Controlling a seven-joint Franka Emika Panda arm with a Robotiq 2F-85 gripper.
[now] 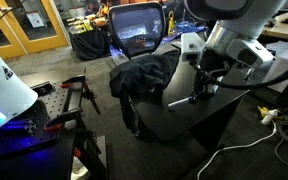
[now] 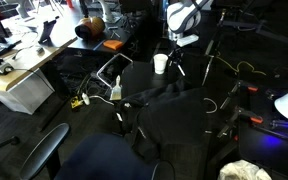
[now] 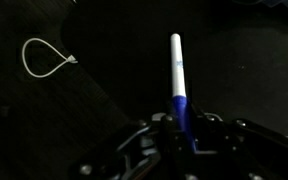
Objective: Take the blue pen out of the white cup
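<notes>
Gripper (image 3: pixel 181 120) is clamped on the pen (image 3: pixel 178 75). In the wrist view the pen stands up at frame centre, blue at the jaws and white toward the tip. It is clear of the cup (image 2: pixel 160 63), which stands upright on the black table (image 2: pixel 169 95), upper centre in an exterior view. A white cord loop (image 3: pixel 44 58) lies upper left.

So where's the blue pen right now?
In the wrist view, centre: the blue pen is clamped in the gripper, right of a white cable loop.
</notes>
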